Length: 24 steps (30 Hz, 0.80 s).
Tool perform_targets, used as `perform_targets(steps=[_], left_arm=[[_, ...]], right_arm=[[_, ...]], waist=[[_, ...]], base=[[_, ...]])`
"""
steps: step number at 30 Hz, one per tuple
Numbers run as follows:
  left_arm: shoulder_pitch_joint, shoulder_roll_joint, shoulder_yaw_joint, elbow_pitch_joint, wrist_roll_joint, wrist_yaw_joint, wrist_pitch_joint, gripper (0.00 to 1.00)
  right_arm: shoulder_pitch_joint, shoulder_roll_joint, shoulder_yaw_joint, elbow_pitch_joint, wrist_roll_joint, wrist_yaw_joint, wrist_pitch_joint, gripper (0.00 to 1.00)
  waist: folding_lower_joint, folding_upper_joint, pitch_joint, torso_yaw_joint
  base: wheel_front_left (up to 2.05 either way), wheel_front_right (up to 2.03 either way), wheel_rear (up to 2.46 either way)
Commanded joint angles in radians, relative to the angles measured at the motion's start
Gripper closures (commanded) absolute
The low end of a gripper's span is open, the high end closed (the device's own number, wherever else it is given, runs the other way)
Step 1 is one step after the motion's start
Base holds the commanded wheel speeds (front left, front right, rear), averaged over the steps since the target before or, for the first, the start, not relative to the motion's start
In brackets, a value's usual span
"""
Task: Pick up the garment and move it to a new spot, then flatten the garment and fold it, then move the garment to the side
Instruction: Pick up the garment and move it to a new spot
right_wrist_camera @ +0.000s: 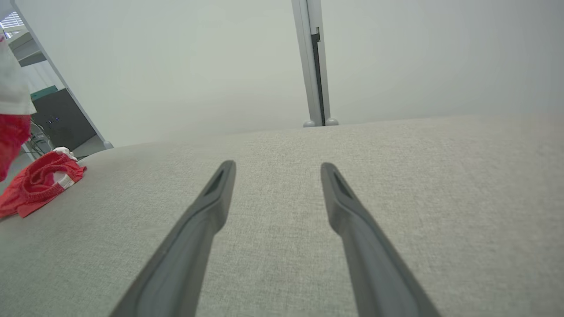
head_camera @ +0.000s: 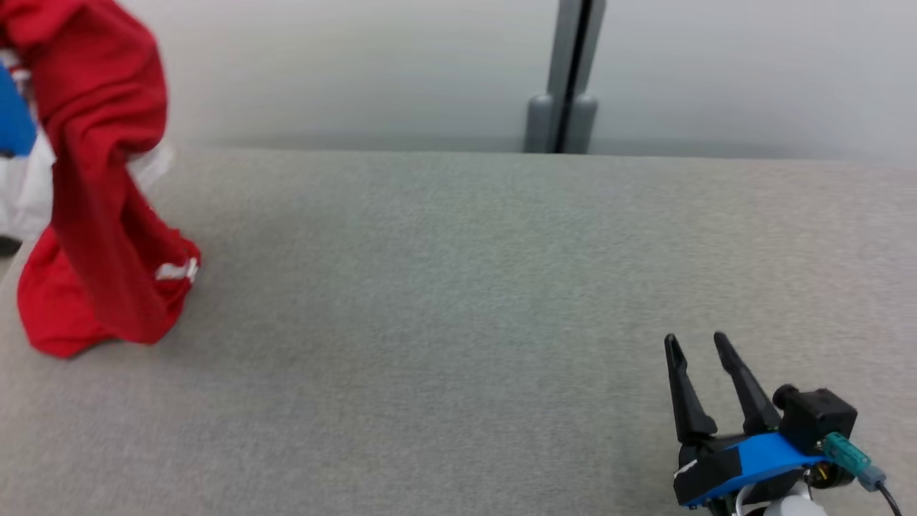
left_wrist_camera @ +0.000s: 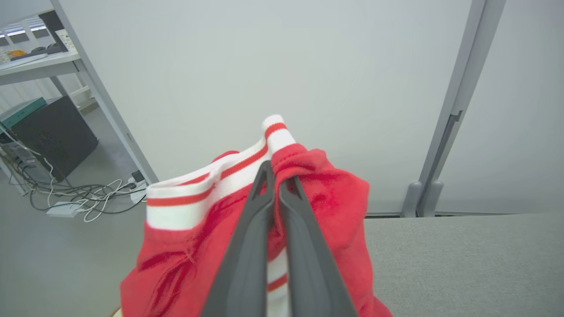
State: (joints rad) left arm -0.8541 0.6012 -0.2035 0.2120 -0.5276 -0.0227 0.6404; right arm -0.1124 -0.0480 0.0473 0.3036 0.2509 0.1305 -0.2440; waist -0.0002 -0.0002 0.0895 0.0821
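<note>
Ahead of right jaws: bare bench (right_wrist_camera: 396,185), wide open, clear run to wall post (right_wrist_camera: 308,66) past far edge. Garment (right_wrist_camera: 39,180) well off to their left. Left jaws: garment bunched round tips, open bench to right.

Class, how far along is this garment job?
Done: left gripper is shut on the red fabric garment with white striped trim. In hand: lifting it; its lower end rests on the grey cloth-covered table. Left: relocating, flattening, folding, setting aside; right gripper open.
</note>
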Motion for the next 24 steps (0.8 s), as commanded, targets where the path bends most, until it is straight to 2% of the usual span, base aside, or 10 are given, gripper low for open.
perform_targets(steps=[1,8,14,19,24], left_arm=[[-0.024,-0.015,-0.005,-0.01,-0.006,-0.006,-0.004,1.0],[-0.072,-0.093,-0.051,-0.069,-0.042,-0.036,-0.012,1.0],[-0.043,-0.164,-0.093,-0.096,-0.071,-0.038,-0.017,1.0],[0.014,-0.177,-0.175,-0.092,-0.041,-0.057,-0.003,1.0],[0.109,-0.206,-0.258,-0.038,-0.029,-0.073,-0.03,1.0]], right_arm=[[0.016,-0.005,0.001,0.011,0.011,0.0,-0.008,0.0],[0.008,-0.005,0.027,0.04,0.039,0.0,-0.019,0.0],[0.001,-0.004,0.037,0.037,0.04,0.0,-0.021,0.0],[-0.017,-0.005,0.046,0.022,0.04,0.0,-0.022,0.0],[-0.028,-0.004,0.05,0.009,0.046,0.0,-0.022,0.0]], waist=[[0.0002,0.0002,-0.05,-0.053],[0.0002,0.0002,-0.093,-0.18],[0.0002,0.0002,-0.074,-0.287],[0.0002,0.0002,-0.031,-0.357],[0.0002,0.0002,0.005,-0.392]], base=[[0.0,0.0,0.0],[0.0,0.0,0.0],[0.0,0.0,0.0],[0.0,0.0,0.0],[0.0,0.0,0.0]])
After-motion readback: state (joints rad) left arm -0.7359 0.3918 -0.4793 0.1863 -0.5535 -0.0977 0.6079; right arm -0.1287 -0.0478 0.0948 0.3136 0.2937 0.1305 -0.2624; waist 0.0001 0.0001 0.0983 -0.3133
